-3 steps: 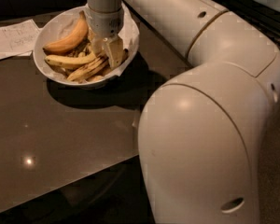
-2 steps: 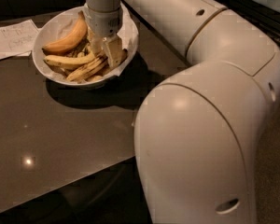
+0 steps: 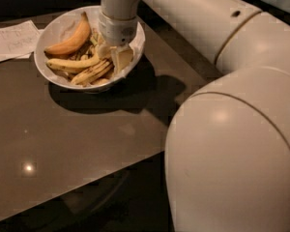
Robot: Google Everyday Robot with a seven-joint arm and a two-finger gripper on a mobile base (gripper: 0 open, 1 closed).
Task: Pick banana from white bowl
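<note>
1. Filling the near right, the robot's pale arm point(image 3: 232, 153) reaches over the dark table point(image 3: 87, 144)
2. The gripper point(image 3: 113, 57) sits low inside the white bowl point(image 3: 42, 66), at the right end of the streaked banana point(image 3: 93, 72); whether it is open or clamped cannot be told
3. A paper sheet point(image 3: 12, 40) lies far left

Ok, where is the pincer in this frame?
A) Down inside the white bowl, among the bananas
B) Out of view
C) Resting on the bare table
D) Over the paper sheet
A: the pincer is low inside the white bowl, at its right side, while the paper sheet lies apart to the bowl's left.
</note>
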